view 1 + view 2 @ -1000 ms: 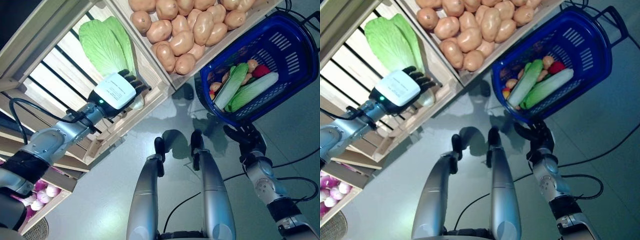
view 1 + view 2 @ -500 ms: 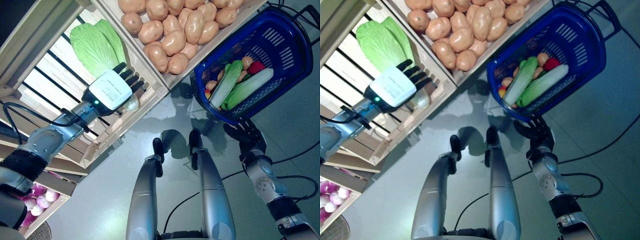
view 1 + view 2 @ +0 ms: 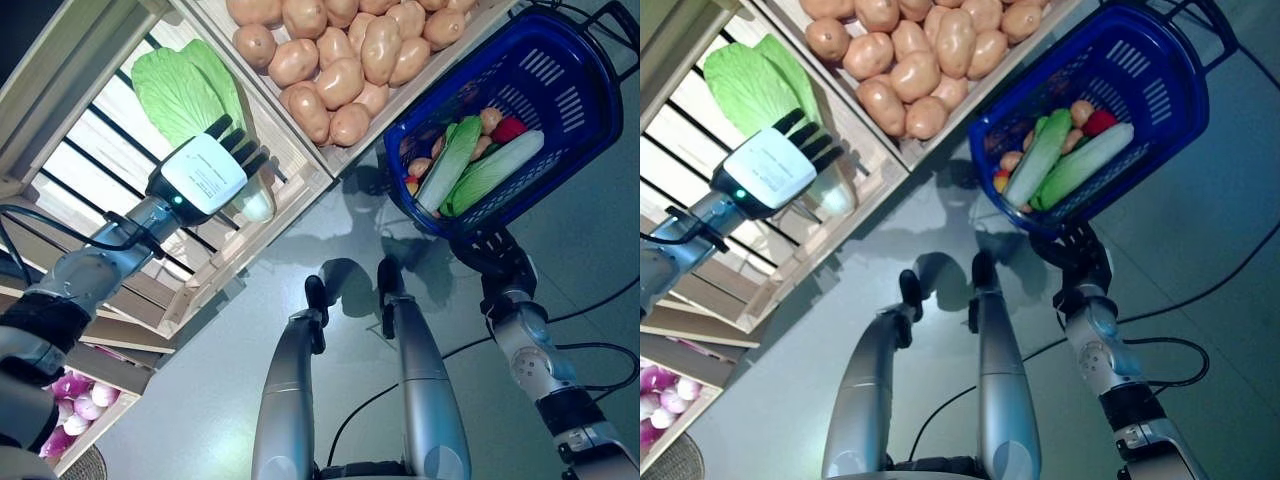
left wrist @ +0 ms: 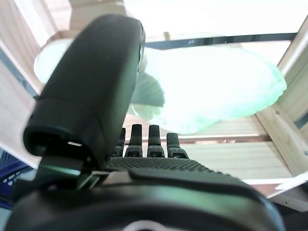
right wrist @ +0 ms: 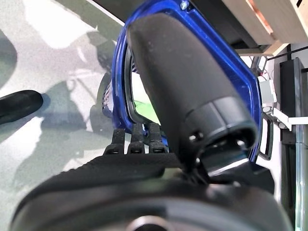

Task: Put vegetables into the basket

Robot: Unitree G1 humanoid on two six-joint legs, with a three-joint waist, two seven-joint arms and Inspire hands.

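Note:
A green napa cabbage (image 3: 185, 88) lies in a slatted wooden crate (image 3: 290, 205); its pale stem end pokes out under my left hand (image 3: 205, 172). That hand hovers over the cabbage's lower part with straight fingers, open; in the left wrist view the cabbage (image 4: 211, 91) shows just past the fingertips. My right hand (image 3: 495, 255) grips the blue basket (image 3: 600, 110) from below, with its fingers hooked under the rim (image 5: 120, 72) and the thumb over it. Two long green cabbages (image 3: 470, 165) and several small vegetables lie in the basket.
A crate of potatoes (image 3: 340, 50) adjoins the cabbage crate, between it and the basket. Purple onions (image 3: 70, 400) sit on a lower shelf at the bottom left. Grey floor lies below the shelves.
My left hand has turned and shifted a little over the cabbage, its fingers still open. The basket has stayed in my right hand.

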